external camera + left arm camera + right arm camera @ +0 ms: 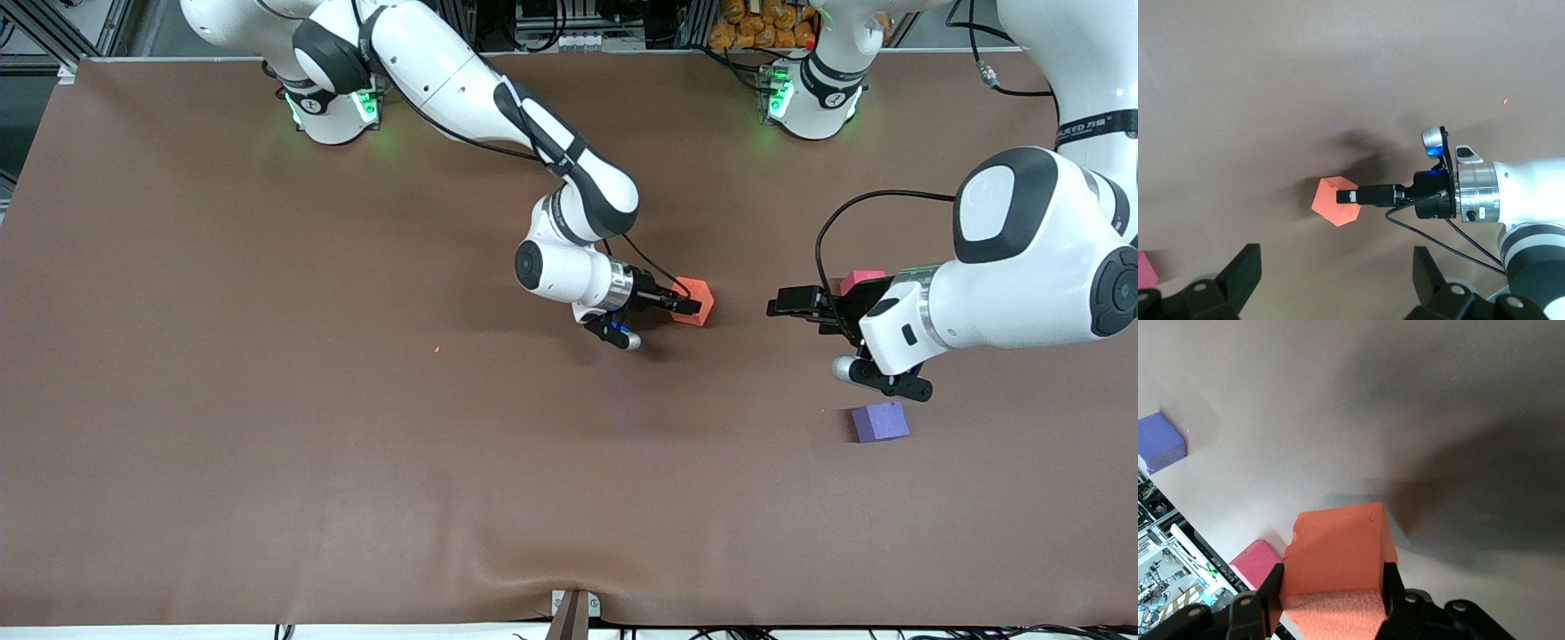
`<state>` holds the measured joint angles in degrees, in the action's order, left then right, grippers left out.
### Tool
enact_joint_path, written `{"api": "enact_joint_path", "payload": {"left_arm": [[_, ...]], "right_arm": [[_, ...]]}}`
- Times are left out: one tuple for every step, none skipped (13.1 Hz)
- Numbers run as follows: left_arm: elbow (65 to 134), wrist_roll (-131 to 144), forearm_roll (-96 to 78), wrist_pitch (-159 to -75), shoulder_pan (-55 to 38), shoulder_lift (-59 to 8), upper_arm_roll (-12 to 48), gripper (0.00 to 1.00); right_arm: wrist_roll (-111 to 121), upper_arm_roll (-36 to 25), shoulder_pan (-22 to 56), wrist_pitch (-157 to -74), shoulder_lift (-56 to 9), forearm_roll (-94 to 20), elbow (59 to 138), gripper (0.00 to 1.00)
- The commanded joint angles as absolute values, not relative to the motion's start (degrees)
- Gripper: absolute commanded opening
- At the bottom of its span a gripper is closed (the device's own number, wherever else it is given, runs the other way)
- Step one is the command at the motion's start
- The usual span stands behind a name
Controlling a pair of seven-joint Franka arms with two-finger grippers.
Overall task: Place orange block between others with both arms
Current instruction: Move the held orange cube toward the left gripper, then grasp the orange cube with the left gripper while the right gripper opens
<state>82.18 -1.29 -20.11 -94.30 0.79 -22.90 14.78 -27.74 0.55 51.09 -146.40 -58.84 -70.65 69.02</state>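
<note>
Orange block (696,300): matte foam cube, chipped edge, tilted, one corner toward left gripper (787,302), no long axis. Right gripper (683,302) clamps it above table; left gripper spread, empty.

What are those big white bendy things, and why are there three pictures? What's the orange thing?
They are two robot arms at a brown table. One picture looks down from a high camera; the other two come from small cameras on each arm's wrist. The right gripper is pinching an orange block and holding it up over the middle of the table. The left gripper is open and holds nothing, facing the block as it waits. Two more blocks sit on the table toward the left arm's end: a red-pink block and a purple block, which is nearer the high camera.
</note>
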Motion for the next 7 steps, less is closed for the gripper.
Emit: {"api": "enact_joint_path", "payload": {"left_arm": [[81.4,-2.2,-20.2,-94.3,1.1,-22.9,14.8,1.0],[81.3,-2.2,-20.2,-94.3,1.1,-22.9,14.8,1.0],[81.4,-2.2,-20.2,-94.3,1.2,-22.9,14.8,1.0],[81.4,-2.2,-20.2,-94.3,1.2,-22.9,14.7,1.0],[81.4,-2.1,-20.2,-94.3,1.1,-23.0,14.7,1.0],[81.4,-2.0,-20.1,-94.3,0.7,-23.2,14.6,1.0],[81.5,-2.0,-20.1,-94.4,0.5,-23.4,14.6,1.0]], "right_arm": [[-27.9,-1.1,52.1,-147.0,-62.0,-72.8,64.3,0.63],[-27.9,-1.1,52.0,-147.0,-62.2,-72.8,63.7,0.63],[-27.9,-1.1,52.1,-147.0,-62.3,-72.8,63.5,0.63],[-27.9,-1.1,52.1,-147.0,-62.2,-72.8,63.5,0.63],[-27.9,-1.2,52.1,-147.0,-62.3,-72.8,63.5,0.65],[-27.7,-1.2,52.1,-147.0,-62.2,-72.8,63.5,0.72],[-27.3,-1.3,52.2,-147.0,-62.2,-72.8,63.5,0.79]]}}
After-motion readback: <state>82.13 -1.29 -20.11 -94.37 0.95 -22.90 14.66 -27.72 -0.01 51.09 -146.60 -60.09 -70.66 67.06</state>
